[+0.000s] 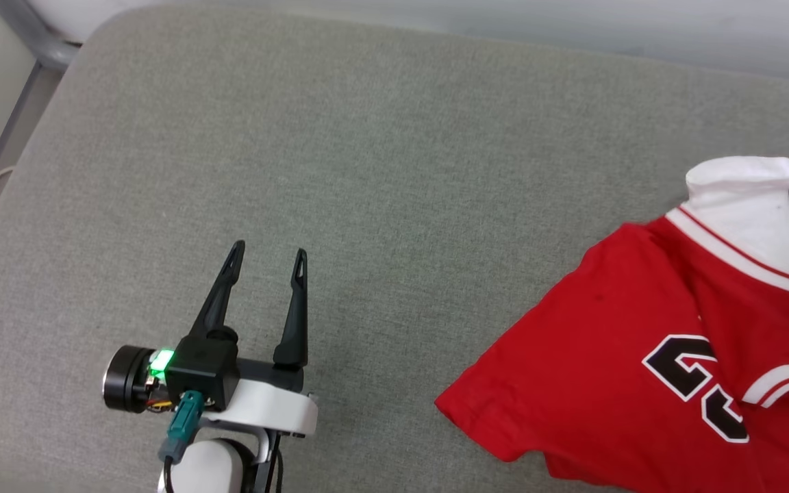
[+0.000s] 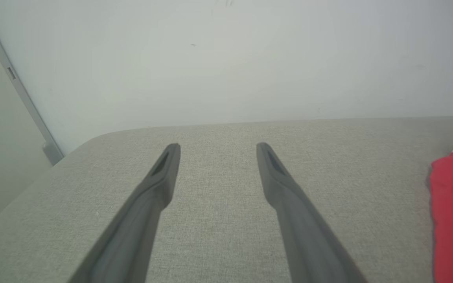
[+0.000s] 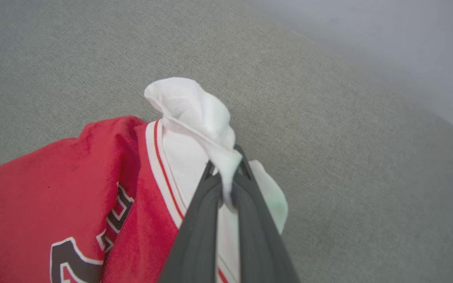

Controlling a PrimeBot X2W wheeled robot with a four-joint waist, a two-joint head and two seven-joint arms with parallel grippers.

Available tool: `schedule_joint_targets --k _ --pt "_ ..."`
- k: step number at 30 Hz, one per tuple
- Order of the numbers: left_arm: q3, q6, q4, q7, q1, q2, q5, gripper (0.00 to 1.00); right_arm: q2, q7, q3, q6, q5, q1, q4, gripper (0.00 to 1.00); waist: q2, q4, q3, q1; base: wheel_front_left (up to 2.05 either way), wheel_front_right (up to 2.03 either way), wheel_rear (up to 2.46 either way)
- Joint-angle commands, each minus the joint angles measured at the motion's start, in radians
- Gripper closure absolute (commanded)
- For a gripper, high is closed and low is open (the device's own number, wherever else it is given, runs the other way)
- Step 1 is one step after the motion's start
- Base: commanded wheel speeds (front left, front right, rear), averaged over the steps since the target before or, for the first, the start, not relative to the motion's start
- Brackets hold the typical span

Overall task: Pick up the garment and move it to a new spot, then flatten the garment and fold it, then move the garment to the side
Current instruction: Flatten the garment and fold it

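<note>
**Operator:** Where does the garment stand, and what has hold of it?

**Inspector:** The garment [image 1: 607,329] lies crumpled at the right side of the grey cushion [image 1: 367,137], number uppermost and partly folded over itself. Your right gripper [image 3: 226,173] is clamped on the white sleeve [image 3: 195,106], with a pinch of cloth bunched between the closed fingers. Your left gripper [image 1: 269,250] hovers well apart to the left, jaws spread wide and holding nothing.

**Operator:** How will it handle?

**Inspector:** In my judgement it is light, limp and wholly without stiffness. It will drape and trail from a single hold, and the body may drag across the cushion. The knit looks grippy rather than slippery, so you should not lose it, and nothing here is fragile.

**Operator:** Is the sleeve a sound hold?

**Inspector:** It is adequate for lifting and relocating. For flattening, you would do better with two holds, one at each shoulder or along the hem, so the cloth spreads evenly.
</note>
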Motion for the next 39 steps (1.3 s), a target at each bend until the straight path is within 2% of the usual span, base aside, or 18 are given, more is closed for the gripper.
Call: schedule_joint_targets --k 1,5,9,14,18,24,34,35,39 --pt "0.007 -0.005 0.000 -0.002 0.019 0.006 0.006 0.00 -0.019 -0.036 -0.023 -0.001 0.009 0.033 -0.037 1.00 0.0000 -0.015 -0.034 -0.0001 0.00 0.00 0.00" --pt "0.016 -0.008 -0.002 -0.002 0.042 0.008 0.013 0.00 -0.052 -0.092 -0.095 -0.001 0.026 0.094 -0.135 1.00 0.0000 -0.022 -0.065 -0.0001 0.00 0.00 0.00" --pt "0.022 -0.014 -0.010 -0.002 0.060 0.013 0.014 0.00 -0.061 -0.103 -0.175 -0.001 0.022 0.166 -0.246 1.00 0.0000 -0.023 -0.082 -0.0001 0.00 0.00 0.00" --pt "0.020 -0.018 -0.017 -0.002 0.065 0.013 0.021 0.00 -0.015 -0.077 -0.235 -0.001 -0.003 0.218 -0.364 1.00 0.0000 -0.011 -0.088 -0.0001 0.00 0.00 0.00" --pt "0.015 -0.021 -0.021 -0.002 0.055 0.010 0.021 0.00 0.025 -0.044 -0.208 -0.001 -0.057 0.174 -0.430 1.00 0.0000 0.010 -0.081 -0.0001 0.00 0.00 0.00" --pt "0.003 -0.019 -0.022 -0.002 0.033 0.005 0.012 0.00 0.084 -0.004 -0.037 -0.001 -0.106 -0.022 -0.401 1.00 0.0000 0.063 -0.055 -0.0001 0.00 0.00 0.00" --pt "-0.035 -0.002 -0.025 -0.002 -0.005 -0.002 -0.014 0.00 0.252 -0.010 0.448 -0.001 -0.114 -0.414 -0.169 1.00 0.0000 0.160 0.013 -0.0001 0.00 0.00 0.00" --pt "-0.035 -0.002 -0.025 -0.002 -0.005 -0.002 -0.014 0.00 0.252 -0.010 0.448 -0.001 -0.114 -0.414 -0.169 1.00 0.0000 0.160 0.013 -0.0001 0.00 0.00 0.00" --pt "-0.053 0.008 -0.026 -0.002 -0.013 -0.004 -0.031 0.00 0.327 -0.053 0.624 -0.001 -0.081 -0.516 -0.063 1.00 0.0000 0.190 0.040 -0.0001 0.00 0.00 0.00"
